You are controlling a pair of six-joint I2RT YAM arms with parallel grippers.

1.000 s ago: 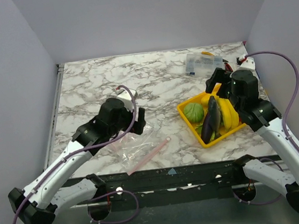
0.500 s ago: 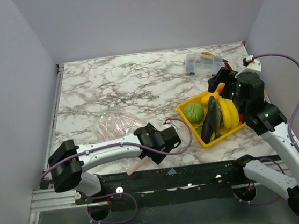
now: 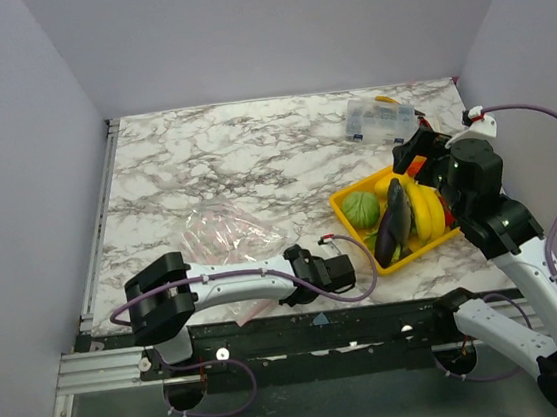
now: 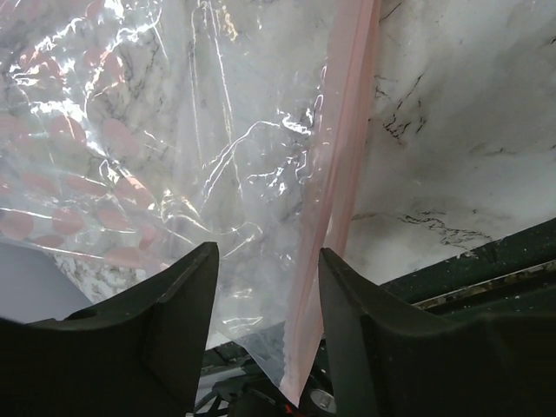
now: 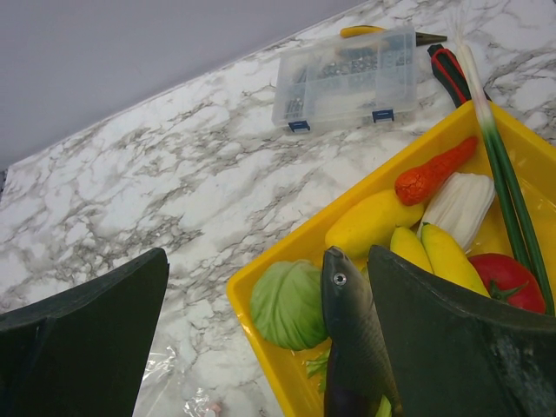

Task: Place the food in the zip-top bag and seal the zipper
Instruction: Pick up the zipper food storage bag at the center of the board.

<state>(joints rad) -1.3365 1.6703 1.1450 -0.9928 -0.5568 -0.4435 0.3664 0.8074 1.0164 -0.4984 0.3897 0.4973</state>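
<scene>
The clear zip-top bag [image 3: 223,233] lies crinkled at the front left of the table. In the left wrist view the bag [image 4: 174,130] covers the left and middle of the frame, and its pink zipper strip [image 4: 347,156] runs down between my fingers. My left gripper [image 4: 269,287] is open around the strip and low at the table's near edge [image 3: 338,272]. The food sits in the yellow tray [image 5: 304,234]: a round green one [image 5: 291,304], bananas [image 5: 434,256], a red fruit [image 5: 508,282] and a dark fish-shaped piece [image 5: 352,347]. My right gripper [image 5: 265,295] is open and empty above the tray [image 3: 415,153].
A rigid clear compartment box [image 5: 347,78] stands behind the tray, with tool handles beside it. The tray [image 3: 336,202] also holds an orange carrot [image 5: 434,169], a white piece [image 5: 460,204] and a long green stalk [image 5: 499,156]. Walls close in on three sides.
My left arm has swung down and to the right, from over the bag to the near edge, uncovering the bag. My right gripper has hardly moved.
</scene>
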